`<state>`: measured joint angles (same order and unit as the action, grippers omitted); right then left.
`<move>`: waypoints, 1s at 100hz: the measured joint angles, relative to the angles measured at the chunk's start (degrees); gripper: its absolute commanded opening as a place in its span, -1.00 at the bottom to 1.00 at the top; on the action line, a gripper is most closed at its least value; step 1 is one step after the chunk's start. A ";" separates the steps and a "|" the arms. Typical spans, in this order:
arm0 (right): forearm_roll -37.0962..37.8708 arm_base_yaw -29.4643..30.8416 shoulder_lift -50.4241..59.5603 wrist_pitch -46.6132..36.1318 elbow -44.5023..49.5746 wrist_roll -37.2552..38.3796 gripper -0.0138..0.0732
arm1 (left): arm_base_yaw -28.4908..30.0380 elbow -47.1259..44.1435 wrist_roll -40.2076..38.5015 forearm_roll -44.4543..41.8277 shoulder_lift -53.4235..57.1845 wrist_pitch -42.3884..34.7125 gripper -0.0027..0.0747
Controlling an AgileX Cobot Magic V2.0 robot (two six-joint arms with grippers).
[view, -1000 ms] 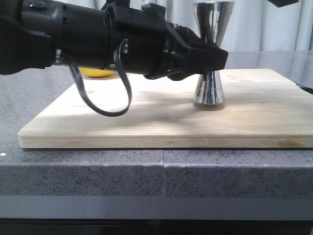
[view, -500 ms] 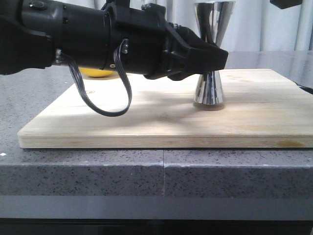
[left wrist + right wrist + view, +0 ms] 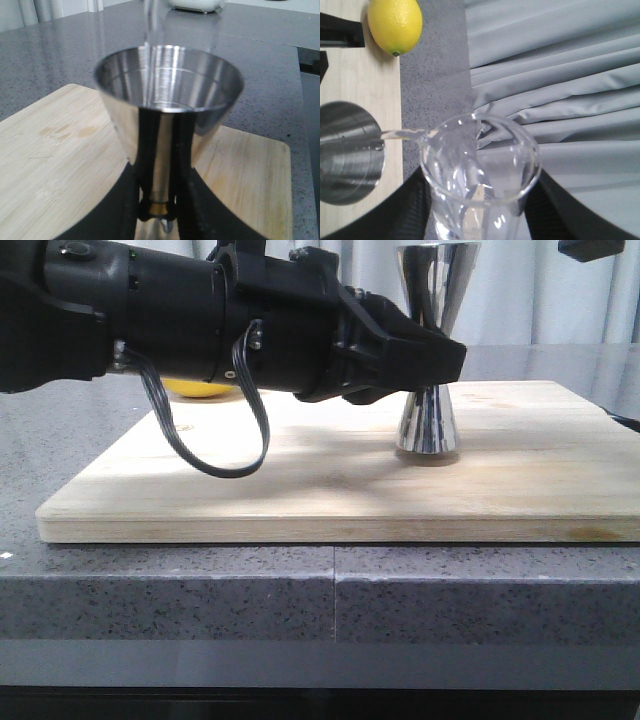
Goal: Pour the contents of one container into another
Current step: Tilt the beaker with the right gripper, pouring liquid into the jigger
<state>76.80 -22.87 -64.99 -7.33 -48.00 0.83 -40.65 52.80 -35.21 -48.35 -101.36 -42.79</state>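
The steel jigger [image 3: 428, 425] stands upright on the wooden board [image 3: 300, 490]. My left gripper [image 3: 436, 358] is shut on its narrow waist. In the left wrist view the black fingers [image 3: 125, 210] clamp the waist at the gold band, below the jigger's open cup [image 3: 167, 95]. My right gripper [image 3: 481, 210] is shut on the clear glass beaker [image 3: 480, 165], which is tipped with its pour lip over the jigger [image 3: 347, 150]. A thin clear stream [image 3: 400, 134] runs from the lip into the cup. The same stream [image 3: 151, 25] shows in the left wrist view. The beaker is out of the front view.
A yellow lemon [image 3: 395, 25] lies at the far edge of the board, partly hidden behind my left arm [image 3: 200, 390]. The board rests on a speckled grey counter [image 3: 300, 590]. Grey curtains [image 3: 560, 65] hang behind. A black part of my right arm [image 3: 598, 248] shows at the upper right of the front view.
The black part of my right arm at the upper right of the front view has shifted slightly to the right. The left gripper and the jigger have not moved.
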 measured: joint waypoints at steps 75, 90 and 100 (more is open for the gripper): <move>4.69 0.00 0.00 0.22 0.00 0.15 -0.11 | 0.00 0.00 0.00 0.00 0.00 0.00 -0.99; 5.51 0.00 0.00 0.55 0.00 0.15 -0.11 | 0.00 0.00 0.00 0.00 0.00 0.00 -0.99; 6.36 0.00 0.00 0.69 0.00 0.15 -0.11 | 0.00 0.00 0.00 0.00 0.00 0.00 -0.99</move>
<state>83.16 -22.87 -64.99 -6.64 -48.00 0.97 -40.65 52.80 -35.21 -48.35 -101.36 -42.79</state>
